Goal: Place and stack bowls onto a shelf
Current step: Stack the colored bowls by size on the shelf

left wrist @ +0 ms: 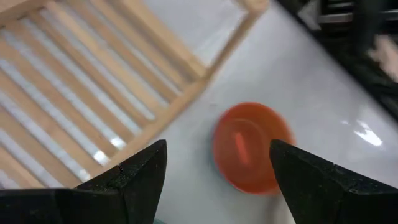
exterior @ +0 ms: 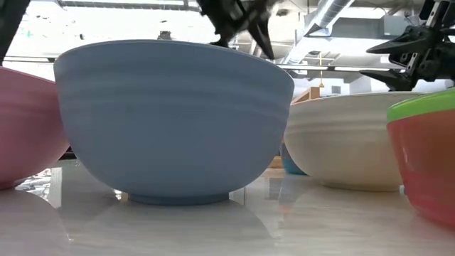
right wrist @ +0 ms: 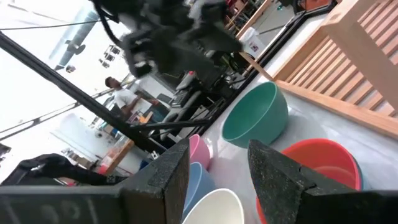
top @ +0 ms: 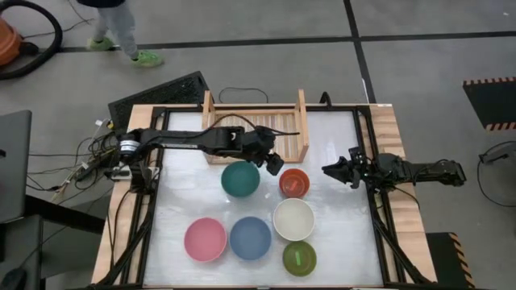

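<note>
- Left gripper [top: 274, 163] is hovering between the teal bowl [top: 240, 179] and the red-orange bowl [top: 294, 183], just in front of the shelf [top: 255, 119]; fingers [left wrist: 140, 177] are standing wide apart with nothing between them, likely lining up on the red-orange bowl [left wrist: 252, 146] for a rim pinch
- Right gripper [top: 337, 171] is waiting at the table's right side, fingers [right wrist: 171, 171] parted and empty, keeping clear of the left arm's working area
- Shelf is sitting empty at the far edge; no bowl is on it yet
- Pink bowl [top: 205, 239], blue bowl [top: 250, 238] and cream-white bowl [top: 293, 219] are resting loose on the table, apart from each other, so each can be picked singly; olive-green bowl is nested in another red-orange bowl
</note>
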Robot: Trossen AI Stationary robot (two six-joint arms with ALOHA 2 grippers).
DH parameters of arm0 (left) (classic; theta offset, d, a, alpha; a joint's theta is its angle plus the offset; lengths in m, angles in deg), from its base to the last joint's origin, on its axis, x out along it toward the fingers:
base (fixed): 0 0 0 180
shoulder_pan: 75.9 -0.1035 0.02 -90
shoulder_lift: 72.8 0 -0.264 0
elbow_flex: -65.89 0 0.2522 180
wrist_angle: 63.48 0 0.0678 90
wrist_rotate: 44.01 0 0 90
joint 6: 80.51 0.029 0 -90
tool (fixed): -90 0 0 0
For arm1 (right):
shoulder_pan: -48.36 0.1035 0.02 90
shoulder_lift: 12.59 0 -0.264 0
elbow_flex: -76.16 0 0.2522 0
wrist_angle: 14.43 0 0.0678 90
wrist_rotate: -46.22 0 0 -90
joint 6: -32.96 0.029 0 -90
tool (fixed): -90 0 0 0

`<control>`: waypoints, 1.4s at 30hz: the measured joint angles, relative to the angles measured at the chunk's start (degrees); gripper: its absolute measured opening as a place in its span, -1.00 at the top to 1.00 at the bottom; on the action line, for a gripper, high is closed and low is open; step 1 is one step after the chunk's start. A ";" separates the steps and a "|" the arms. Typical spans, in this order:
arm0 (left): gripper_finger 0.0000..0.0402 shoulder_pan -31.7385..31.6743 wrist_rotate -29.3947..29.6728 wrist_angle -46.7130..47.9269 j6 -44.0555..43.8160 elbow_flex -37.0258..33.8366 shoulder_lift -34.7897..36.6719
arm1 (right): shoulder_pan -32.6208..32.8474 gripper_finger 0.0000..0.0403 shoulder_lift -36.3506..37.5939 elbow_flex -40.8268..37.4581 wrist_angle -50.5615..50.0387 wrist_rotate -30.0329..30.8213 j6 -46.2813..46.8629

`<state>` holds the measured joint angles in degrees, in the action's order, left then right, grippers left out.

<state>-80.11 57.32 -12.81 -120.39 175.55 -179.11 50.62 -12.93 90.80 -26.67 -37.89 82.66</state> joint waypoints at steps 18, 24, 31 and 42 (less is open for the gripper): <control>-0.20 1.53 3.38 -6.05 12.98 -0.11 -10.94 | -0.01 0.06 -0.01 0.07 -1.09 0.00 1.45; -0.16 2.01 -1.46 -13.54 23.16 -0.07 -11.05 | -0.01 0.06 0.00 0.07 -1.09 0.02 1.43; -0.16 1.88 -1.62 -14.24 27.90 -0.07 -11.07 | -0.01 0.06 -0.02 0.04 -1.11 0.04 1.03; -0.16 2.18 0.74 -13.72 25.75 -0.20 -13.97 | -0.01 0.06 0.00 0.00 -1.16 0.07 0.84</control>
<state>-77.93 58.06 -26.53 -94.64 175.35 -193.08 50.60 -12.93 90.80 -27.83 -37.82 83.50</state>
